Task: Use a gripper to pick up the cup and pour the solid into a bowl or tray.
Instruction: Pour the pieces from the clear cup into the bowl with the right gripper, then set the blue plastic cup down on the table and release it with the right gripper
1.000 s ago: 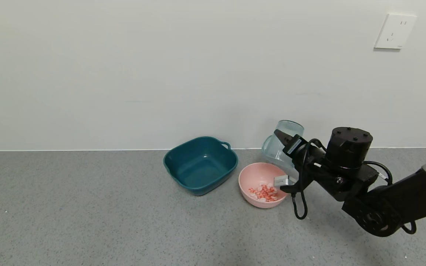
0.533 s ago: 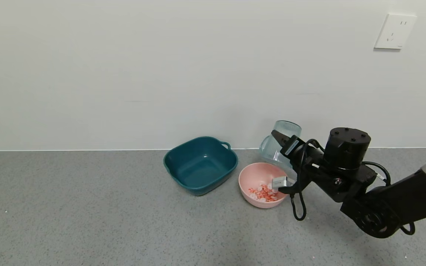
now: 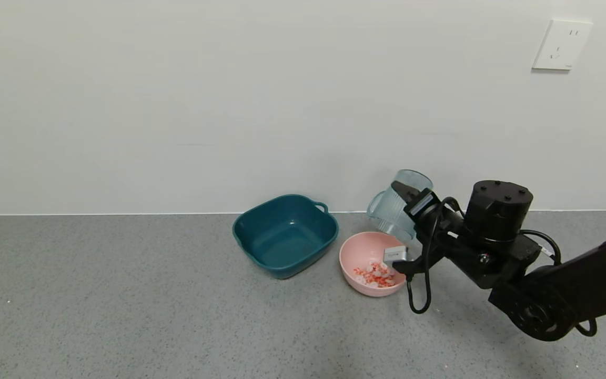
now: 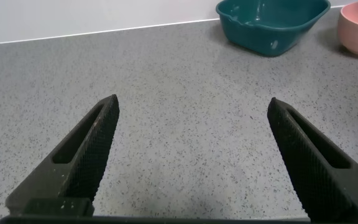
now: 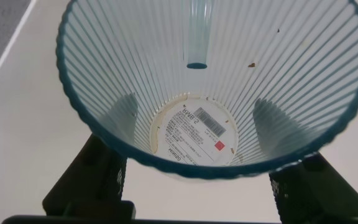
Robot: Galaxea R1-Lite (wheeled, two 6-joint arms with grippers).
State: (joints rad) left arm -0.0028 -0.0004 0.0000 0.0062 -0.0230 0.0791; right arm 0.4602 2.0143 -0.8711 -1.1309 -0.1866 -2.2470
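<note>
Change since earlier: cup's mouth had swung a little farther left over the bowl, and the right hand's lower finger had crept leftward above the bowl's near rim; tub, bowl and pile had kept their places.
Left hand (image 4: 191, 155): fingers spread wide apart, holding nothing, well above the bare grey table (image 4: 185, 93), well left of the dishes.
Teal tub (image 3: 285, 234): sat on the table near the wall, just left of the bowl, nothing visible inside.
Pink bowl (image 3: 353, 247): stood on the table beside the tub, directly below the tilted cup.
Solid (image 3: 374, 275): orange-red and white pieces lay heaped in the bowl's bottom, toward its near side.
Cup (image 3: 399, 203): was held off the table, tipped, above the bowl's far right rim; its ribbed inside (image 5: 210, 81) showed only a label on the base and a few specks.
Right hand (image 3: 400, 223): was clamped on the cup from both sides, arm reaching in from the right.
Wall socket (image 3: 562, 45): was mounted high on the wall at far right.
</note>
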